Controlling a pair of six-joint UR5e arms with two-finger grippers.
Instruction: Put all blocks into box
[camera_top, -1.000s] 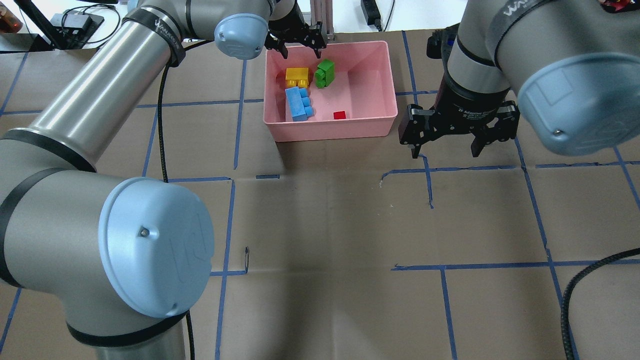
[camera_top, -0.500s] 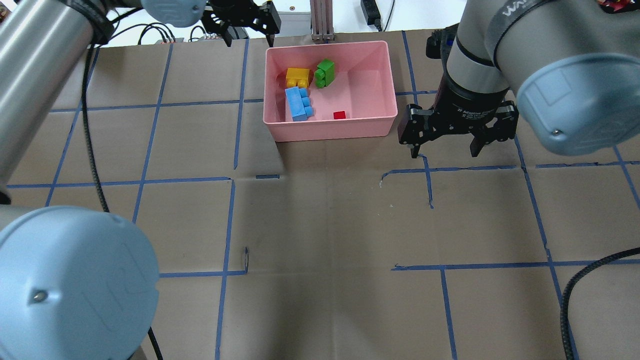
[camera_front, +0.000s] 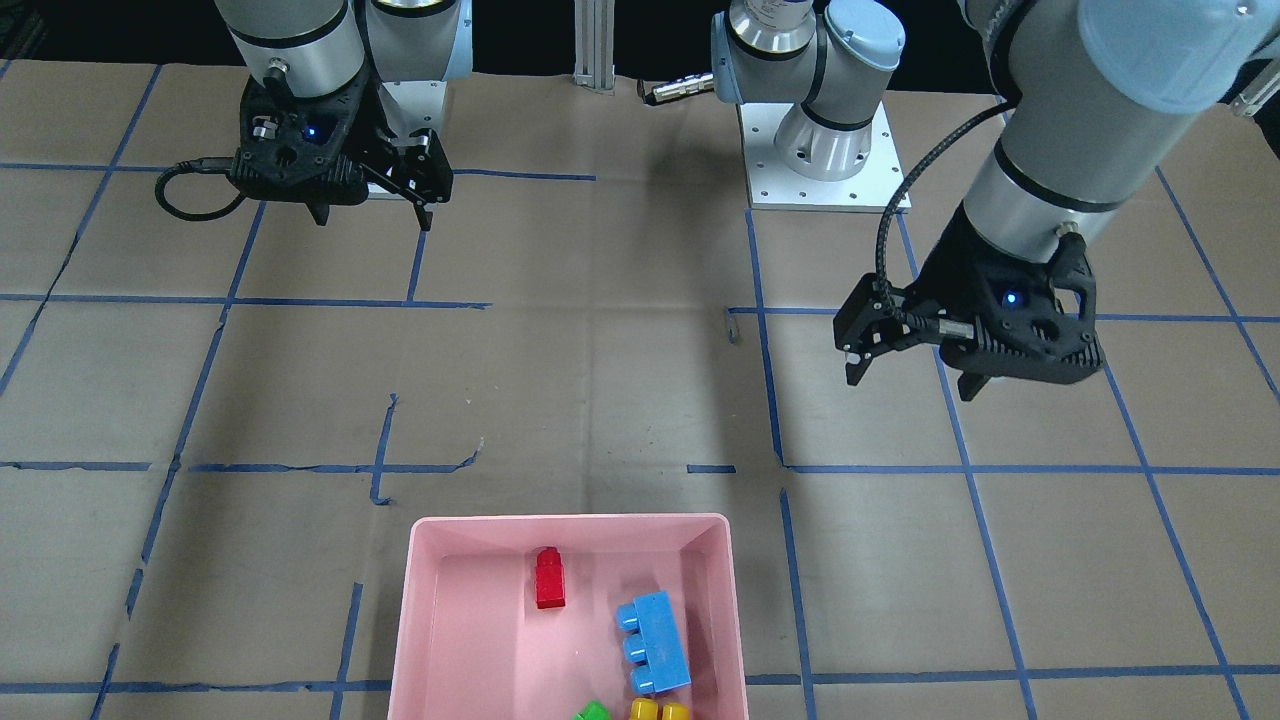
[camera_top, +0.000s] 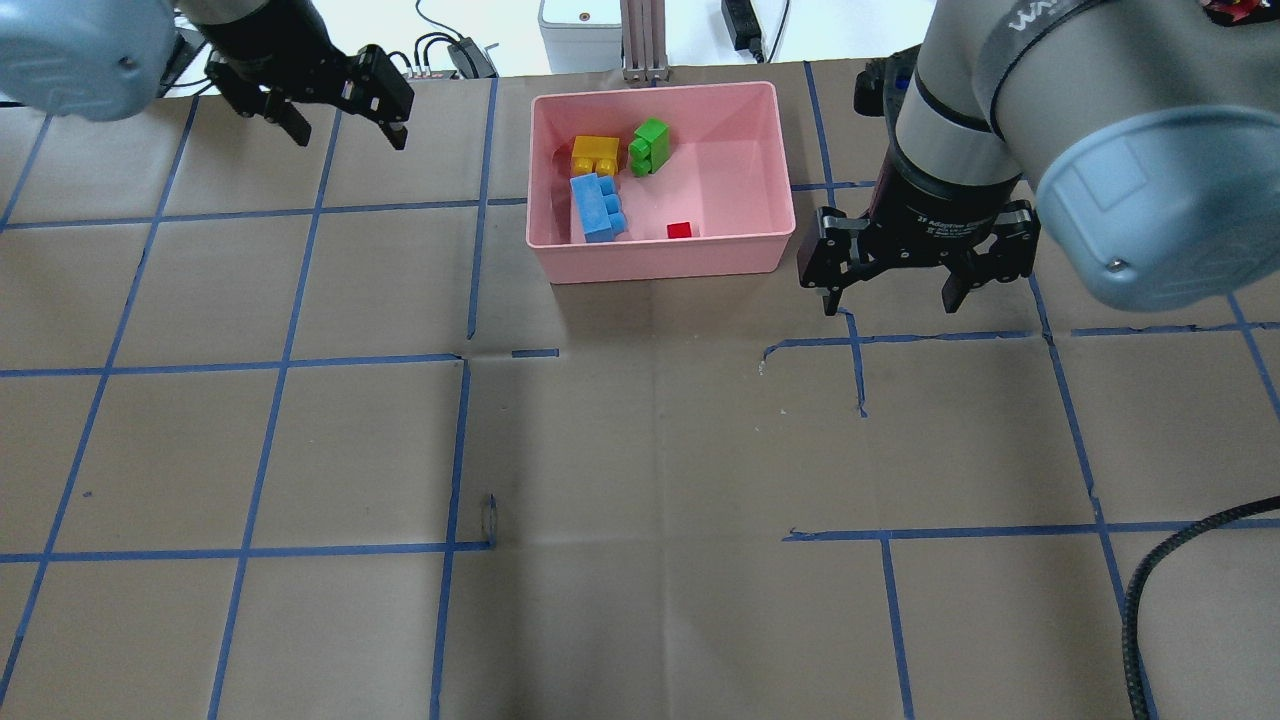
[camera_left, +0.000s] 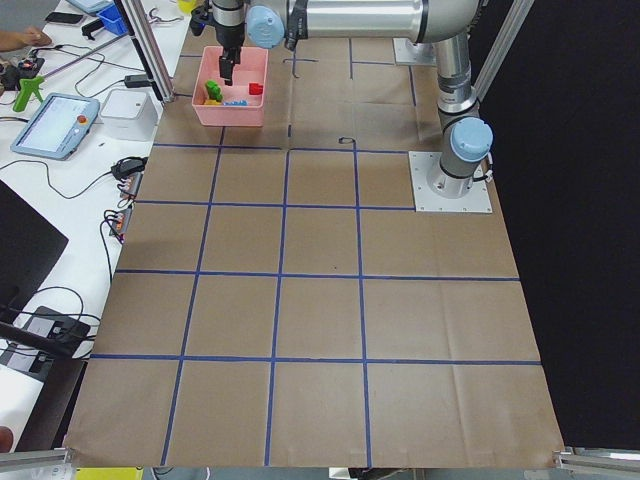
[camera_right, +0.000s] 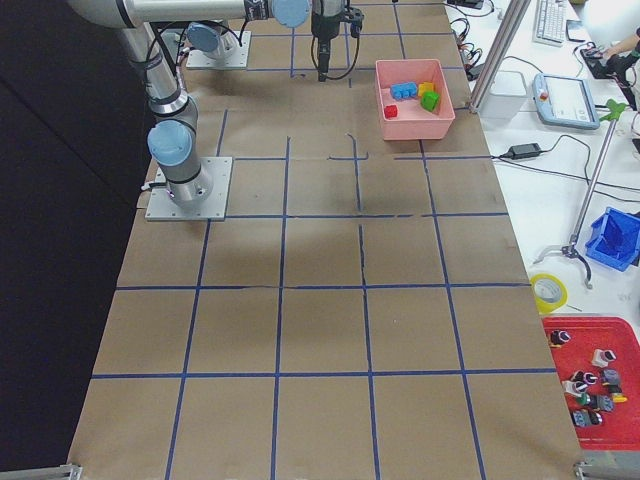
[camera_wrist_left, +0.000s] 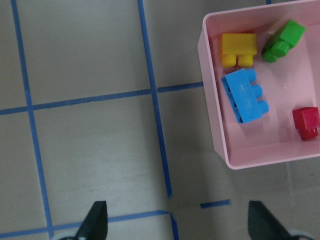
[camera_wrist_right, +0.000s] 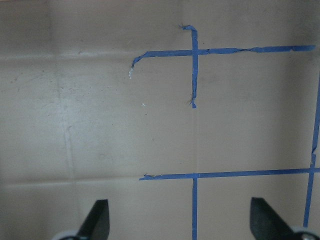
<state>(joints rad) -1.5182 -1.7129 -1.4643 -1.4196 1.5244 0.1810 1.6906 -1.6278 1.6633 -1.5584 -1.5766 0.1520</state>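
The pink box (camera_top: 660, 265) stands at the far middle of the table. All four blocks lie inside it: yellow (camera_top: 594, 155), green (camera_top: 649, 146), light blue (camera_top: 598, 208) and red (camera_top: 679, 230). My left gripper (camera_top: 350, 140) is open and empty, above bare table well left of the box. Its wrist view shows the box wall (camera_wrist_left: 220, 150) and the blocks at upper right. My right gripper (camera_top: 889, 306) is open and empty, just right of the box's near right corner. In the front-facing view the box (camera_front: 405, 610) is at the bottom edge.
An aluminium post (camera_top: 640, 40) stands just behind the box at the table's far edge, with cables and small devices beyond it. A black cable (camera_top: 1150, 580) lies at the near right. Blue tape lines cross the brown table cover.
My left arm has swung left, from over the box's far rim to above the bare table at far left, with its gripper open throughout. The right arm and the blocks have not moved.
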